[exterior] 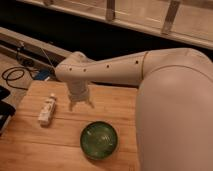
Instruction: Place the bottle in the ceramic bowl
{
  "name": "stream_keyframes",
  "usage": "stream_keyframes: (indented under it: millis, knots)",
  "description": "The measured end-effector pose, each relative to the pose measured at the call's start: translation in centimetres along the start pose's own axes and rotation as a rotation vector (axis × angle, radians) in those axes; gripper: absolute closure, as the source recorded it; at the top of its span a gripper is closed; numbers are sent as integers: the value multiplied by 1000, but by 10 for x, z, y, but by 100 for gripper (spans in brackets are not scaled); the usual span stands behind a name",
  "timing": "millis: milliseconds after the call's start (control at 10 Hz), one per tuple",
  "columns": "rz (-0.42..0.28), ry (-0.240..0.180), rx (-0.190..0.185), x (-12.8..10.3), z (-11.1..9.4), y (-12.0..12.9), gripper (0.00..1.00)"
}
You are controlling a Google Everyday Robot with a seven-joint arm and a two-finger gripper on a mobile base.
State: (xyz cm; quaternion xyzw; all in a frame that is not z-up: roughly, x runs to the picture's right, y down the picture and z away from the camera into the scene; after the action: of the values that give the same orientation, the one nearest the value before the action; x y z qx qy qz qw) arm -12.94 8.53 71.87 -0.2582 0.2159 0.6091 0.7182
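Observation:
The small whitish-cream bottle (47, 110) lies on its side on the left part of the wooden table (30, 145), cap pointing away from the camera. The round glossy green ceramic bowl (99, 140) sits on the table to the right and nearer the front, with nothing in it. My gripper (81, 104) hangs from the white arm, fingers pointing down, above the table between the bottle and the bowl. It is to the right of the bottle and behind the bowl, touching neither, and holds nothing.
The white arm (165, 95) fills the right side of the view. A dark rail (30, 45) and black cables (15, 77) lie beyond the table's far left edge. A dark object (4, 107) sits at the left edge.

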Motion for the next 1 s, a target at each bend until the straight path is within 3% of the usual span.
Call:
stream_keyframes:
  millis: [300, 500, 700, 1000]
  knots:
    - [-113, -32, -4, -41, -2, 66, 35]
    - [-156, -66, -30, -58, -7, 105, 35]
    - [-205, -121, -85, -73, -17, 148, 35]
    - [-198, -121, -78, -75, -17, 142, 35]
